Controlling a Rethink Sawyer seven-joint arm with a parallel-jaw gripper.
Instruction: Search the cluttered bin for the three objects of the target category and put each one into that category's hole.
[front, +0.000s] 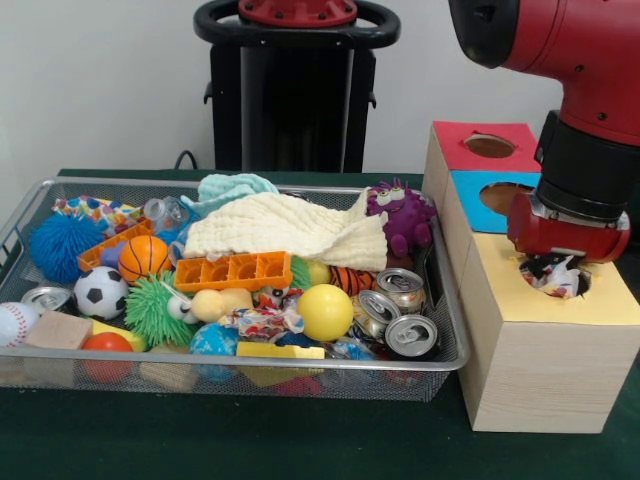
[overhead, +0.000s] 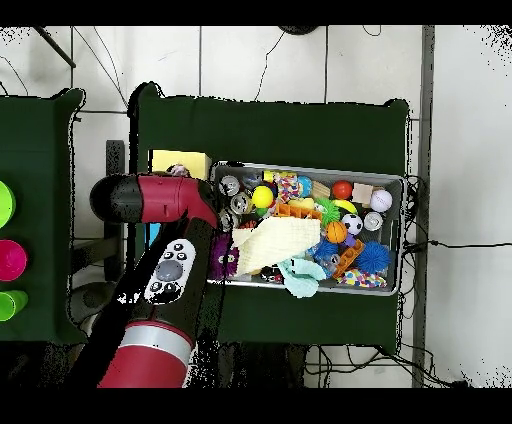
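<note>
The wire mesh bin (front: 452, 330) lies on the green table, full of toys. My gripper (front: 555, 268) hangs over the hole in the yellow-topped box (front: 540, 340), right of the bin. A crumpled white wrapper with coloured marks (front: 562, 279) sits at that hole, right under the gripper; whether the gripper holds it is hidden. A crumpled colourful wrapper (front: 262, 322) lies in the bin's front middle. A bright polka-dot wrapper (front: 97, 211) lies at the bin's back left. In the overhead view my arm (overhead: 160, 200) covers the gripper beside the yellow box (overhead: 180, 160).
A blue-topped box (front: 478, 203) and a red-topped box (front: 480, 146), each with a hole, stand behind the yellow one. The bin also holds a cream cloth (front: 290, 232), a pale blue cloth (front: 235, 188), a purple plush (front: 402, 215), cans (front: 400, 315) and balls (front: 325, 312).
</note>
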